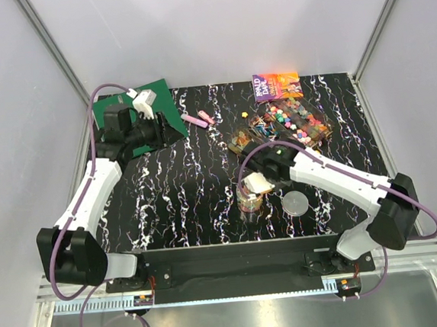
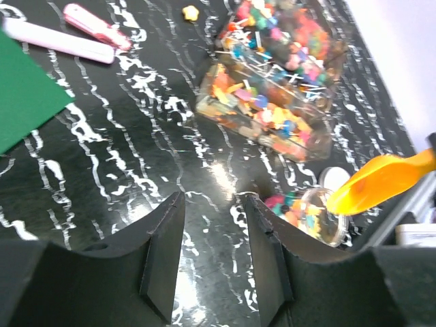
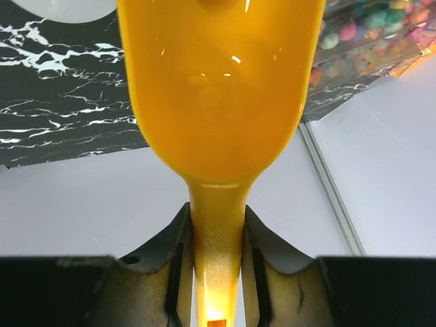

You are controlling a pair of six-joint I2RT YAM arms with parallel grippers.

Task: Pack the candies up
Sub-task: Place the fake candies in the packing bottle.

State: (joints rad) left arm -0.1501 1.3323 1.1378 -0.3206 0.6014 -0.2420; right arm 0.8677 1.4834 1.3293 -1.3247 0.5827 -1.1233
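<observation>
Black jaws of the right gripper (image 3: pixel 216 228) pinch the handle of a glossy yellow plastic scoop (image 3: pixel 218 88), apparently poised over a small clear jar (image 2: pixel 310 216). Tiny multicoloured candies (image 2: pixel 262 102) sit in that jar and in a clear plastic tray (image 2: pixel 320 139) behind it; the left gripper (image 2: pixel 211 204) gapes, empty.

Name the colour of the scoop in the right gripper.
Yellow-orange scoop; best seen from the right wrist.
</observation>
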